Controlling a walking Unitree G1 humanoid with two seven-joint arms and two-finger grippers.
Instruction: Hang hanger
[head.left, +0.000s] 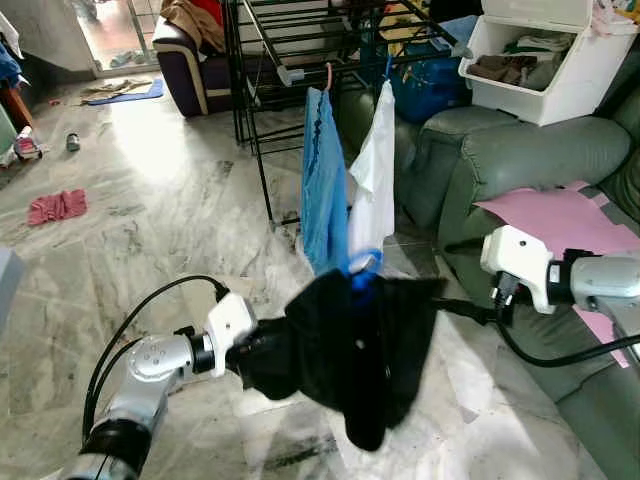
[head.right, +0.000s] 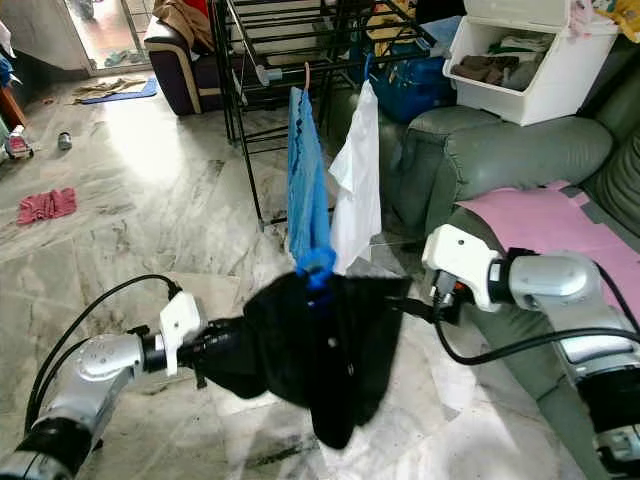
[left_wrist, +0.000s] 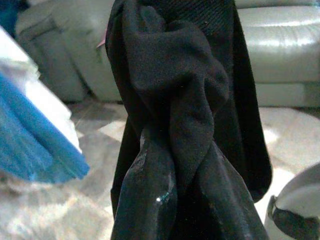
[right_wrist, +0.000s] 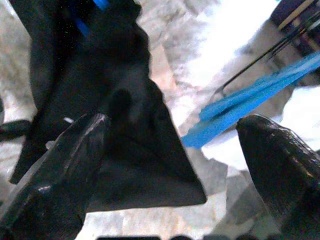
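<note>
Daylight from the far-left doorway (head.left: 125, 35), strong glare on the marble floor (head.left: 150, 150); head views sharp, slightly warped at edges. Wrist views soft: black garment (left_wrist: 175, 100) underexposed, blue cloth (left_wrist: 35, 145) blurred, right fingers (right_wrist: 60, 165) out of focus

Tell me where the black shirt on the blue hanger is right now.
The black shirt hangs mid-air between the two arms in the eye views, bunched in the left gripper, just in front of the blue and white garments on the drying rack.

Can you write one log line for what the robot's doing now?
left claw: shut on black cloth garment | right claw: open beside it | blue plastic hanger: not yet on black metal rack
</note>
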